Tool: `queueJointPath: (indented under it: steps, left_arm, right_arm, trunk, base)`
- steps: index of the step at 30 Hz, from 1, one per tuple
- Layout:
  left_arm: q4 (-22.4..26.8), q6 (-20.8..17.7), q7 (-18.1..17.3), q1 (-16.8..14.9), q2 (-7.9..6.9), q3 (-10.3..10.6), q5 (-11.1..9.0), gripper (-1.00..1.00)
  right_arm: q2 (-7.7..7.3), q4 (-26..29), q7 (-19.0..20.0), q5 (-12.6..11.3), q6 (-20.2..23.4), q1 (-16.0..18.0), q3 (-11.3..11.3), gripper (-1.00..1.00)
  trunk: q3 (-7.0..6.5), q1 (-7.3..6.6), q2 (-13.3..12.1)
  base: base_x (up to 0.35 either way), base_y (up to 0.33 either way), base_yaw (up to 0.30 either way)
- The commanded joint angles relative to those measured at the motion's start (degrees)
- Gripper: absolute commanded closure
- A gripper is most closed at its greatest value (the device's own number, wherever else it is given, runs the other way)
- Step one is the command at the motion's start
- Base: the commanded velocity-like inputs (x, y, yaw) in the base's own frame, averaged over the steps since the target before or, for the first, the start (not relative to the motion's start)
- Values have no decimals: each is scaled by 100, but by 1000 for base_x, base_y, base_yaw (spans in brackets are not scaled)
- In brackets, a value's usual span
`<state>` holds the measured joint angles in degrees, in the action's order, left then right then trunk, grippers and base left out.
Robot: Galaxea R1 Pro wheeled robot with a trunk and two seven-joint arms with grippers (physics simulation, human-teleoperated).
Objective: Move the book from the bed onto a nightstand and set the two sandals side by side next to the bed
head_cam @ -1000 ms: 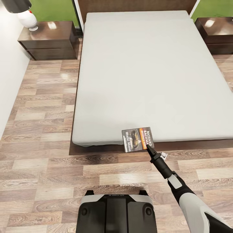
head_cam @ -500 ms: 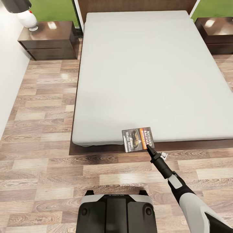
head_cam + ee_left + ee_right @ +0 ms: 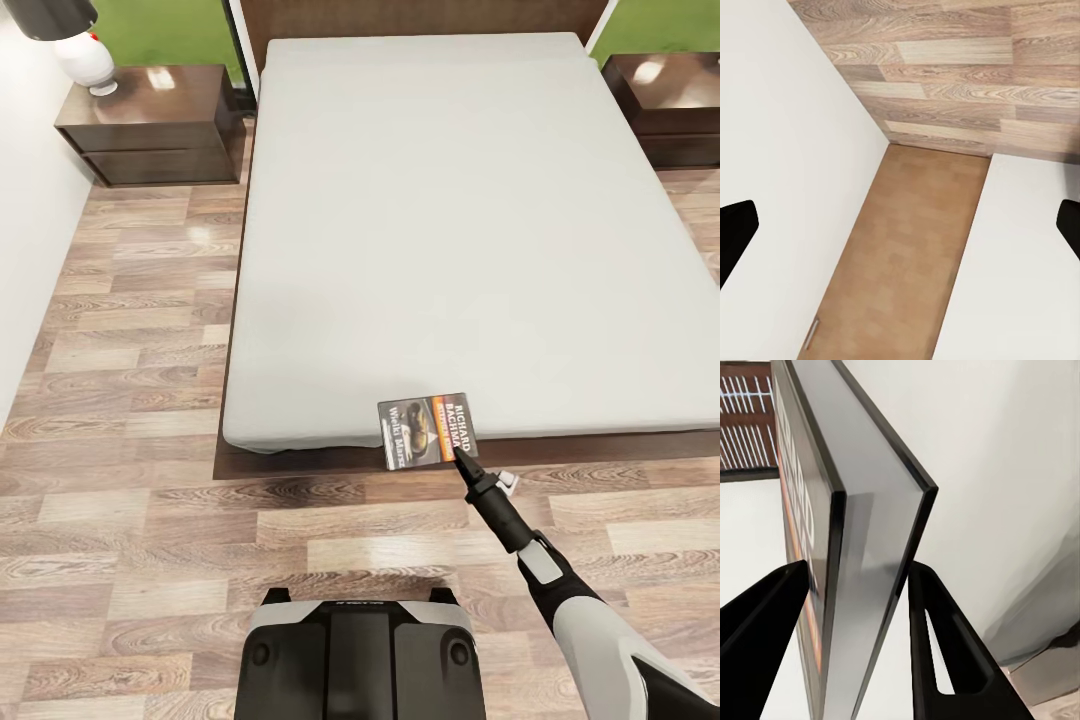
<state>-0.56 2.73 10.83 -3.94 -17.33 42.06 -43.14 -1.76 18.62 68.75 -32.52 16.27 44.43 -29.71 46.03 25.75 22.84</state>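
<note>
The book (image 3: 428,430), dark with an orange band and white lettering, hangs over the foot edge of the bed (image 3: 440,220), on its light-grey mattress. My right gripper (image 3: 462,458) is shut on the book's near edge. In the right wrist view the book (image 3: 862,532) stands edge-on between the two black fingers (image 3: 765,645), which press on both covers. My left gripper (image 3: 904,225) is open with nothing between its tips, over wood floor and a white wall. Dark nightstands stand at the bed's head, one left (image 3: 150,125) and one right (image 3: 670,105). The sandals are out of view.
A white lamp (image 3: 80,50) stands on the left nightstand. A white wall runs along the left side. The small white piece by the bed frame is part of my right gripper's wrist. My base (image 3: 360,655) is on plank floor at the bed's foot.
</note>
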Motion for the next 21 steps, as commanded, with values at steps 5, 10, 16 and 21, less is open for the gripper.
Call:
queueJointPath:
  steps: [5, 10, 16, 21]
  left_arm:
    - [-6, 17, 7, 1, 1, 48, -45, -100]
    - [-6, 17, 7, 10, 1, 48, -45, -100]
    - [-6, 25, 7, 12, 1, 48, -45, -100]
    - [-6, 33, 7, 15, 1, 48, -45, -100]
  right_arm:
    - [1, -4, 15, -18, 20, 3, -114, 100]
    - [-5, 8, 9, -3, 15, 3, -159, 100]
    - [-8, -1, 7, -10, 9, 4, -183, 100]
    - [-3, -13, 11, -11, 8, 2, -190, 100]
  trunk:
    - [5, 3, 8]
    - [5, 3, 8]
    - [5, 3, 8]
    - [5, 3, 8]
  base:
    - [0, 0, 0]
    - [0, 0, 0]
    - [0, 0, 0]
    - [0, 0, 0]
